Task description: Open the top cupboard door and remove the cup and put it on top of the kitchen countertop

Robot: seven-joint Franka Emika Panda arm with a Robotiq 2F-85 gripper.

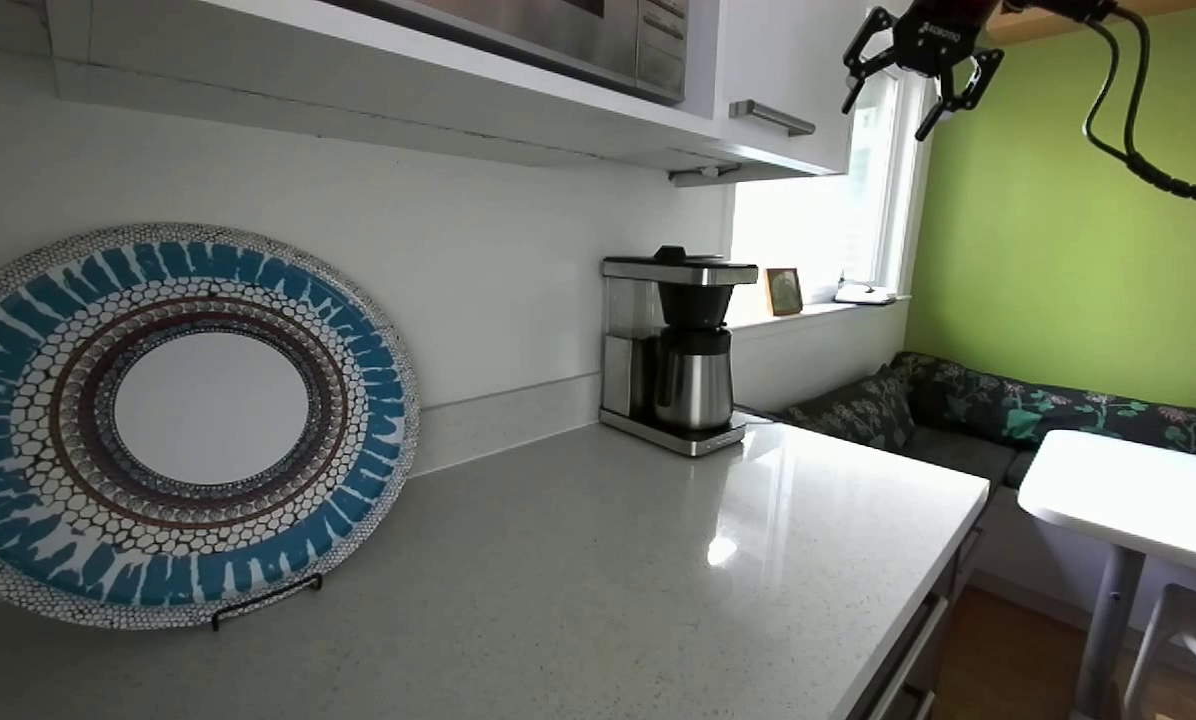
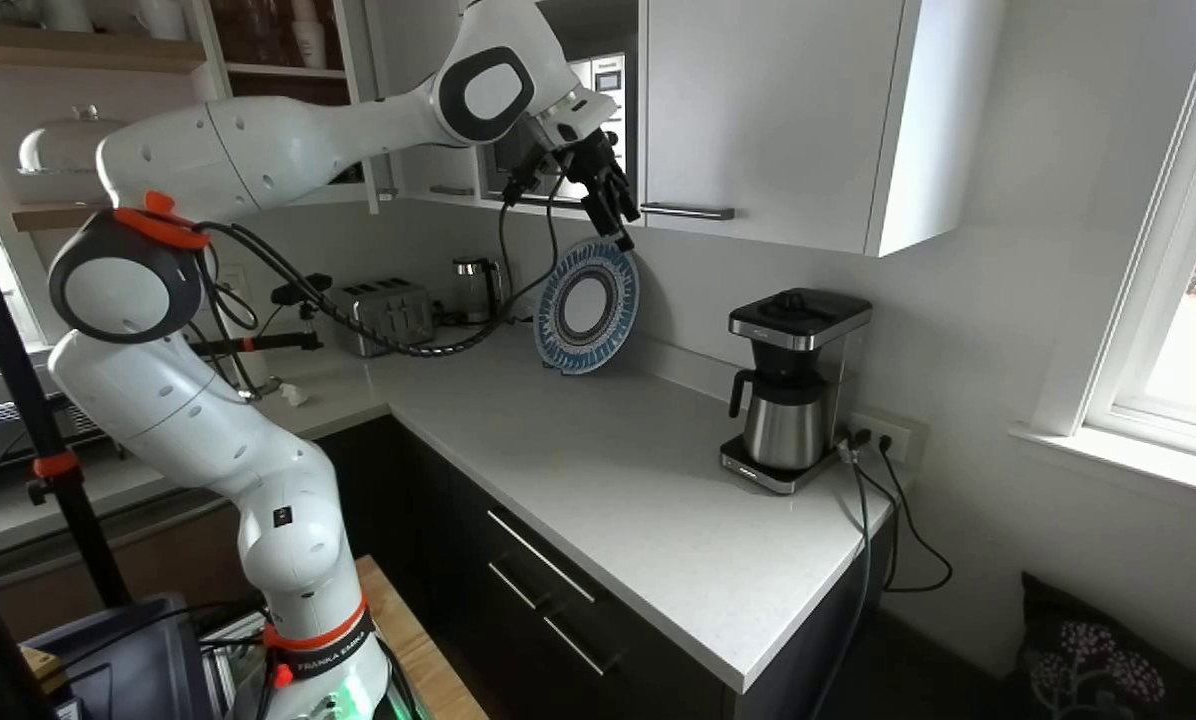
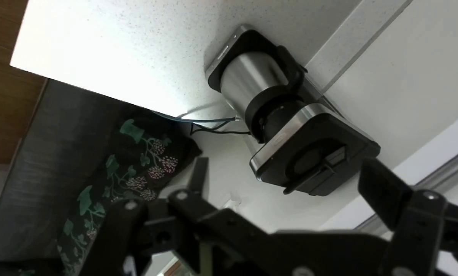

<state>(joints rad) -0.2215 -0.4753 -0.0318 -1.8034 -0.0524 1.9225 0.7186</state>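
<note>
Reaching for the plain flat white wall-cabinet door (image 1: 790, 50) seems your step; your black two-fingered gripper (image 1: 883, 122) hangs spread, empty. In an exterior view the horizontal silvery bar handle (image 1: 773, 118) lies at its nine o'clock, depth unclear. Task cup: not made out; presumably behind that door.

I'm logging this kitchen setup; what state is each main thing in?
Top cupboard door: closed.
Gripper: open, holding nothing.
Coffee maker: upright; whether switched on, unclear.
Metal jug: seated, upright.
Blue-ringed disc: propped on edge.
Dark drawers: look shut.
Wall outlet: occupied.
</note>
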